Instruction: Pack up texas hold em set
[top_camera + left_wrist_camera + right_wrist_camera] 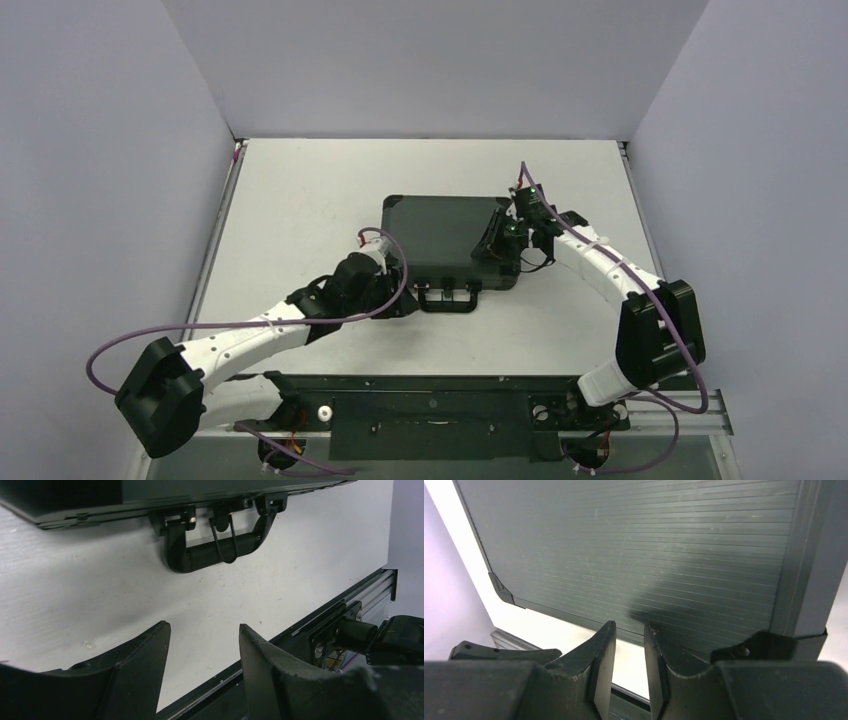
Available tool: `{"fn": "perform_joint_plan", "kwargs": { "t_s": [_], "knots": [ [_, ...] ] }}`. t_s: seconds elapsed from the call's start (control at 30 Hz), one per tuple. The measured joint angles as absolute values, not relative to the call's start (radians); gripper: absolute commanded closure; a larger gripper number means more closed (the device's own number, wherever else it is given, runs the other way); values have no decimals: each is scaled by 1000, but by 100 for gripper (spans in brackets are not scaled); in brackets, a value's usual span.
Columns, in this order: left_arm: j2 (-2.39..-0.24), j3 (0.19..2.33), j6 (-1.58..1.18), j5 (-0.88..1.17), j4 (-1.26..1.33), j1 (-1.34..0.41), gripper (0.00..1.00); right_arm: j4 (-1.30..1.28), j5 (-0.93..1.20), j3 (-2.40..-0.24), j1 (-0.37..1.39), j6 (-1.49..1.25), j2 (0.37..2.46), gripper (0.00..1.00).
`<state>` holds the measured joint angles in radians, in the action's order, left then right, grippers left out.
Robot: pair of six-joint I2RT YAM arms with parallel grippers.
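Case shut, closing stage of packing: latches by the handle look like what is left.

The case [440,235] lies flat at the centre of the table [300,190], lid down; no cards, chips or discs show outside it. The lid [649,545] is hard black plastic with fine straight ribs and moulded corners. At its 6 o'clock edge sit a chunky looped handle [212,555] and small clasps [175,517]; whether they are fastened I cannot tell. The left gripper [205,627] waits at the case's 7 o'clock, fingers released and wide, empty. The right gripper [630,625] is over the lid's 3 o'clock end, fingers narrowly parted, grasping nothing. Next likely calls for steadying the lid while the left snaps a clasp.
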<state>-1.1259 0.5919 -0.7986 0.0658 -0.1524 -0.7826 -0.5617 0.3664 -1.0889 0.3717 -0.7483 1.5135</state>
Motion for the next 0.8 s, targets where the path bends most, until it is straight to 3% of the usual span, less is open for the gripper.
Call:
{"fn": "perform_joint_plan", "kwargs": {
  "t_s": [0.37, 0.8],
  "knots": [
    [-1172, 639, -836, 64, -118, -806, 51, -268, 503, -937, 333, -796, 1507, 76],
    [-1137, 550, -933, 35, -9, -826, 56, -253, 487, -931, 334, -759, 1491, 76]
  ]
}}
